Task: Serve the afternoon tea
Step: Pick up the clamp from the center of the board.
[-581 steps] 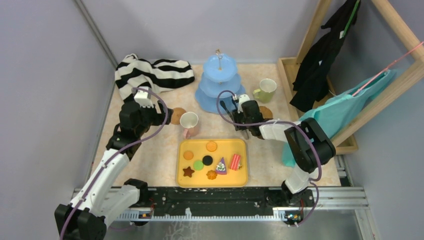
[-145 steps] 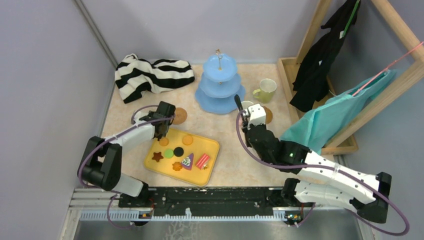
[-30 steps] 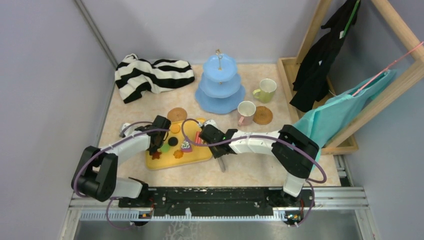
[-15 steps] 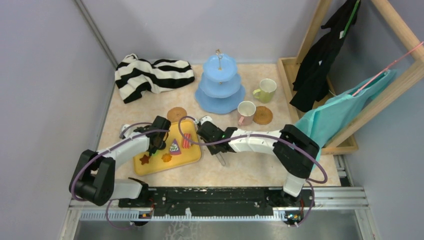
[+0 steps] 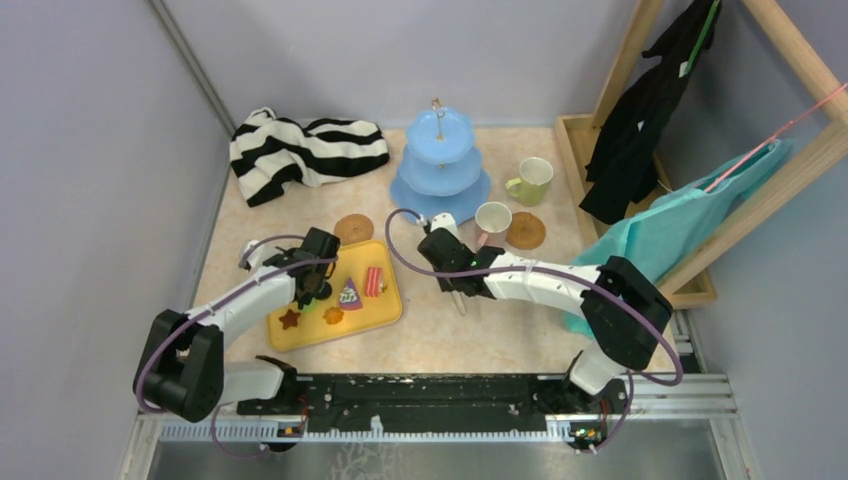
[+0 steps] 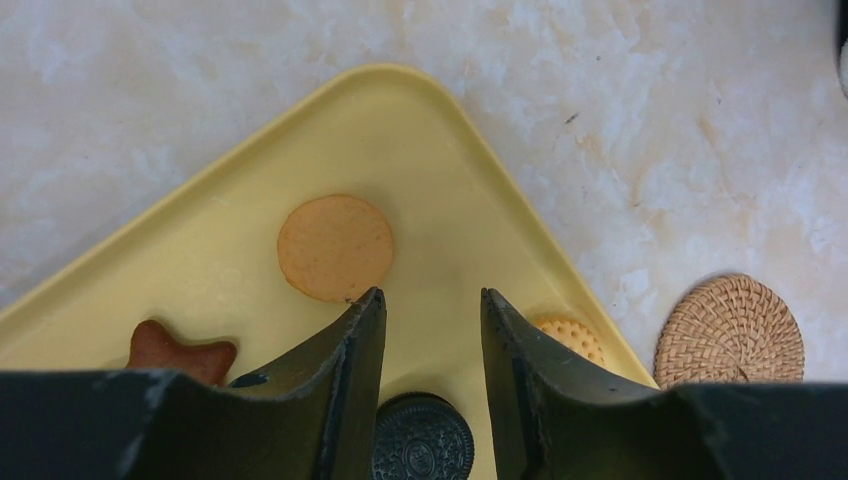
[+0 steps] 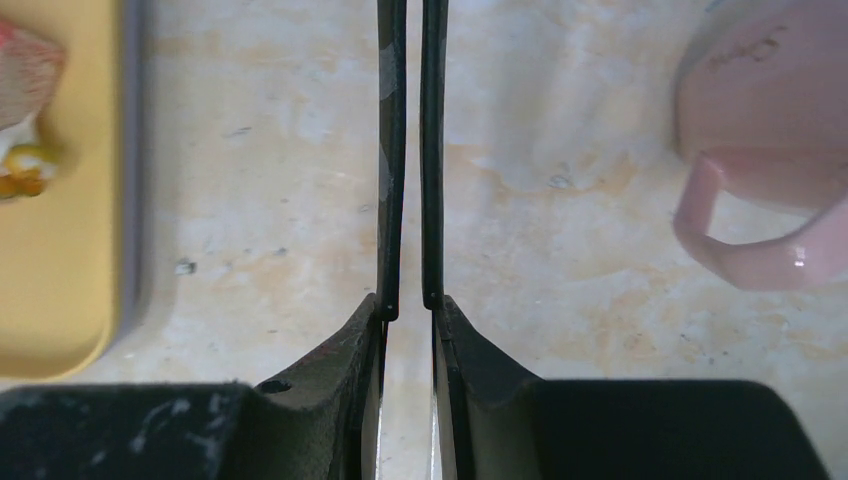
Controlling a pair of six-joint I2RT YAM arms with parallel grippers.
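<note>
The yellow tray point(image 5: 385, 310) lies at the near left with a purple cake slice point(image 5: 349, 293), a red slice point(image 5: 373, 281) and a star cookie point(image 5: 290, 319) on it. My left gripper point(image 5: 308, 290) hovers open over the tray's point(image 6: 420, 170) far corner. Between its fingers point(image 6: 428, 295) shows a black sandwich cookie point(image 6: 423, 440), with a round orange cookie point(image 6: 335, 247) just ahead. My right gripper point(image 5: 450, 270) is shut on thin black-tipped tongs point(image 7: 410, 150), between tray and pink-handled cup point(image 7: 770, 150). The blue stand point(image 5: 438, 170), green cup point(image 5: 530, 180) and two coasters point(image 5: 353, 228) point(image 5: 525, 231) stand further back.
A striped cloth point(image 5: 300, 150) lies at the back left. A wooden rack point(image 5: 640, 60) with dark and teal garments point(image 5: 690, 230) fills the right side. Grey walls close the left and back.
The tray has slid and turned toward the left. My right gripper with the tongs has drawn away from the tray's edge toward the pink cup. The left jaws have closed partway.
</note>
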